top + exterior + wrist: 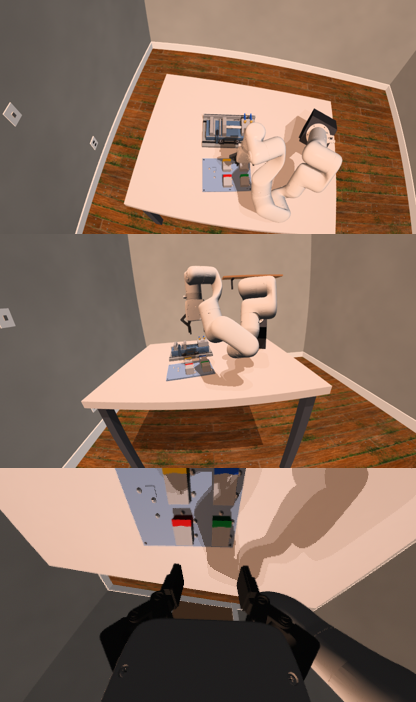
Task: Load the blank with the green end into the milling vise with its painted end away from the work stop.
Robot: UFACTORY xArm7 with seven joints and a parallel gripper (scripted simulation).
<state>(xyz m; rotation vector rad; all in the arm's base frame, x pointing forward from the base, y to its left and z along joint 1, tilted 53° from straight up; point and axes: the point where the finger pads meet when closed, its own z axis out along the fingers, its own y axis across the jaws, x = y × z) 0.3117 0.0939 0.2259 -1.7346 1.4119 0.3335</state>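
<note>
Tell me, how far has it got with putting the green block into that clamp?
Nothing looks done yet: the green-ended blank lies on the infeed plate beside the red-ended one, and the vise holds no blank. In hand: the gripper hangs high above the plate, fingers open and empty. Left: descend, grasp the green blank, and seat it in the vise.
</note>
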